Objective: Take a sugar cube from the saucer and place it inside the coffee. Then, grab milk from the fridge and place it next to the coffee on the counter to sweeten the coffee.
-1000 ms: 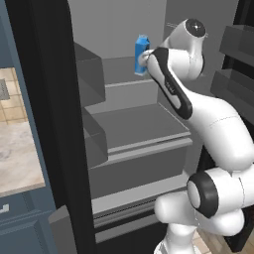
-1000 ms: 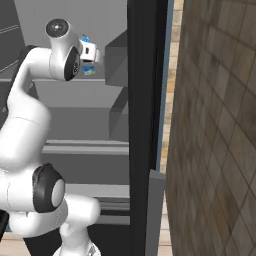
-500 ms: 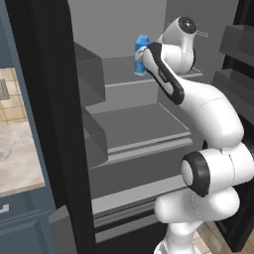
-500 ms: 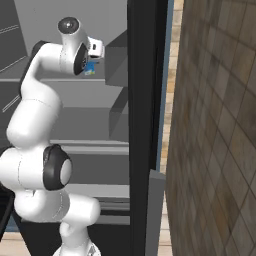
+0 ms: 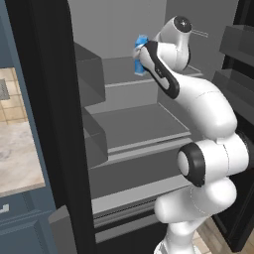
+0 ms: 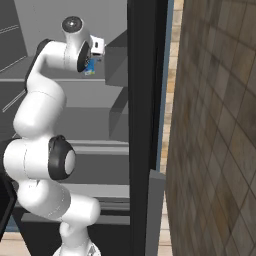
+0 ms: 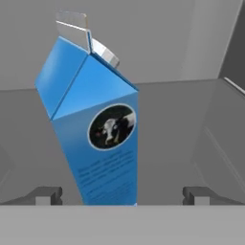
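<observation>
- Left base view: the arm rises from the lower right, bends at a dark elbow and reaches up and into the open fridge (image 5: 124,30), its wrist level with the upper shelf (image 5: 124,74). The milk (image 5: 141,45) peeks out as a blue sliver directly ahead of the wrist, standing on that shelf. The bench (image 5: 15,154) lies well off to the tool's left, outside the fridge.
- Right base view: the forearm stands nearly upright and the hand turns horizontal at the top, pointing into the fridge. A bit of blue carton shows just below and ahead of the hand.
- Hand view: the tool (image 7: 122,196) is spread wide and holds nothing; one fingertip sits on each side of the milk, apart from its walls. The carton is straight ahead, between the fingers, and appears tilted in this view.
- Step in hand, as I judge it: gripping the milk. Advance until the carton's lower body sits deep between the fingers, centre it, then close on the flat sides below the gable so it cannot tip or slip.
</observation>
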{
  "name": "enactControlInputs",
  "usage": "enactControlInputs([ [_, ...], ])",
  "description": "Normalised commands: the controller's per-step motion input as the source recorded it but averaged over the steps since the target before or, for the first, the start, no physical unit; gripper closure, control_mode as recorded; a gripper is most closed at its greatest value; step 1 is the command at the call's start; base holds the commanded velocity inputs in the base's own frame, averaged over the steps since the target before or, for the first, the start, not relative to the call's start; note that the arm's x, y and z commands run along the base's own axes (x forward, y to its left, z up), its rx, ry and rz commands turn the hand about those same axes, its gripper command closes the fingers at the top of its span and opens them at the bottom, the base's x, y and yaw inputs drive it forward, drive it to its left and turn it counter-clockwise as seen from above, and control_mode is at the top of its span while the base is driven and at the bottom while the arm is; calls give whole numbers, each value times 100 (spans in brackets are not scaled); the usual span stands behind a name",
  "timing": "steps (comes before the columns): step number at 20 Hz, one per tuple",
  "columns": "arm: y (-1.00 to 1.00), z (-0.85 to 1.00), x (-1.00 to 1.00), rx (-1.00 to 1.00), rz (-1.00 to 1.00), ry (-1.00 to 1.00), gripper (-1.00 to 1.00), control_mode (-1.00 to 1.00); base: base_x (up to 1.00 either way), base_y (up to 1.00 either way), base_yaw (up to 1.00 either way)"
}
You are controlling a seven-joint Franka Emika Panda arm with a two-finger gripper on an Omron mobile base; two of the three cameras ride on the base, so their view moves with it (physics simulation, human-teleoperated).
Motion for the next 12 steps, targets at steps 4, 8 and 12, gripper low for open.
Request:
enactControlInputs([
  [4, 11, -9, 7, 0, 0, -10, -100, -100, 0, 0, 0],
  [8, 10, -12, 0, 0, 0, -12, -100, -100, 0, 0, 0],
  [12, 0, -1, 8, 0, 0, -5, -100, -100, 0, 0, 0],
])
